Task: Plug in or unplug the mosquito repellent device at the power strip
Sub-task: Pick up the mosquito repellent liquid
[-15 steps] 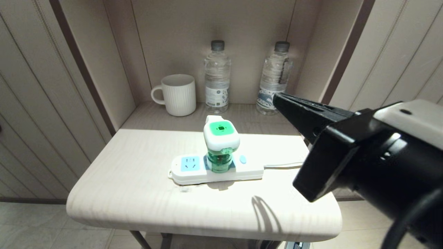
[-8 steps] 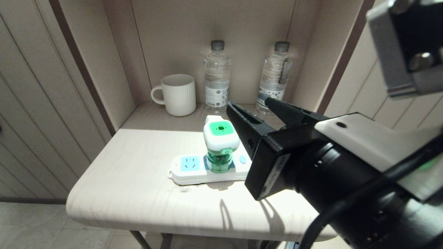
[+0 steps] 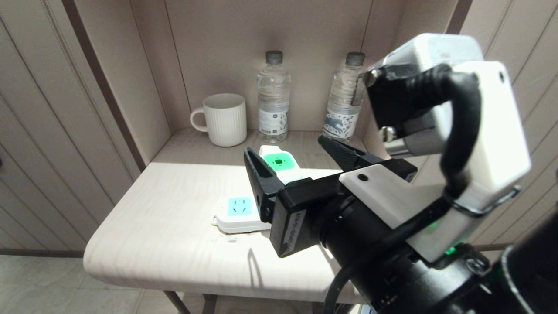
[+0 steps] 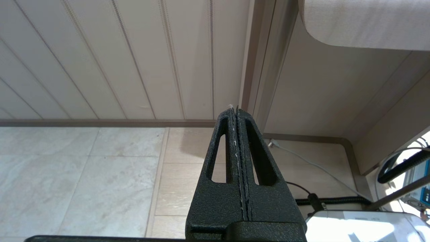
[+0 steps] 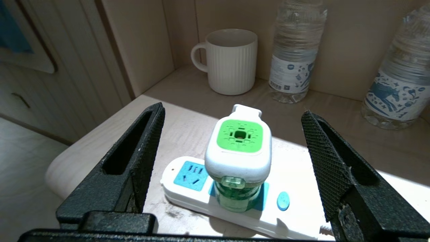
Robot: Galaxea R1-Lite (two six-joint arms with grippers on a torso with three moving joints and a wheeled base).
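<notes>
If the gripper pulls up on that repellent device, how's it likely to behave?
The repellent device stands tall on the power strip, so a sideways nudge would probably lever it rather than slide it. The strip looks light and lies loose on the table, so it may lift along. The rounded white cap looks smooth, possibly slippery between the right gripper's open fingers.

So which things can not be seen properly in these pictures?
- Head view: the open right gripper covers most of the power strip and the green bottle of the repellent device.
- Right wrist view: the strip's cable end is cut off behind one finger; the device's plug pins are hidden.
- Left wrist view: the shut left gripper faces only floor and wall.
</notes>
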